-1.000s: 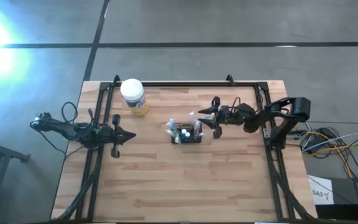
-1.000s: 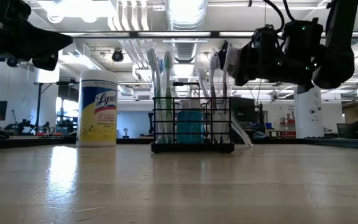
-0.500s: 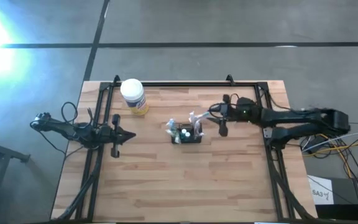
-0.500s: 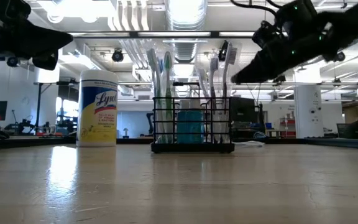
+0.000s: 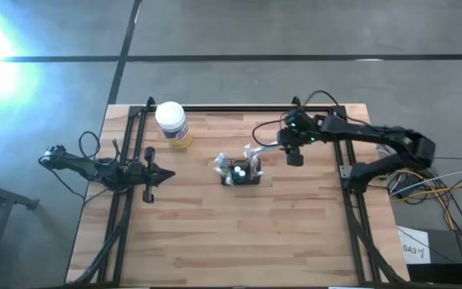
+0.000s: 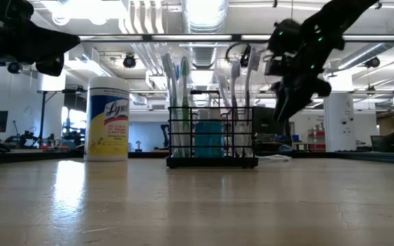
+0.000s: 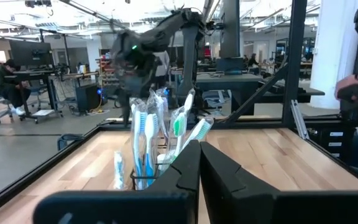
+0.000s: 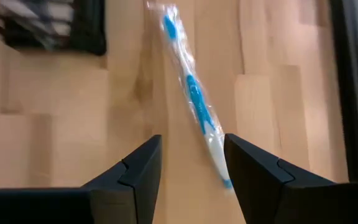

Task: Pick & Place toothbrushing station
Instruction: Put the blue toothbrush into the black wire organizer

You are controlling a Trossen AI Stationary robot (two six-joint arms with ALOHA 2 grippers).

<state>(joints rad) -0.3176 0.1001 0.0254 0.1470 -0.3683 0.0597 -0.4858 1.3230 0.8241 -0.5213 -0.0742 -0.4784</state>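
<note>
Black wire-mesh toothbrushing station [image 5: 241, 173]: likely light, rigid, tippy; grip a side wall; right gripper [image 5: 293, 155] spread, empty; left gripper [image 5: 160, 174] closed, idle.

The light wooden slatted tabletop [image 5: 239, 233] lies bare across its whole near half, giving wide passage there. Near the middle stands the small black rectangular wire-mesh caddy [image 5: 241, 174], its upright toothbrushes [image 6: 176, 82] rising well above its rim and blocking a low approach from overhead. Just beside it on the right-arm side, a wrapped blue-and-white toothbrush [image 8: 194, 102] lies flat on the wood, with bare wood on both sides of it. The round white-lidded jar with a yellow label [image 5: 172, 124] stands well apart toward the far left corner, with an open lane between it and the caddy. Black metal frame rails [image 5: 124, 193] border both side edges.
</note>
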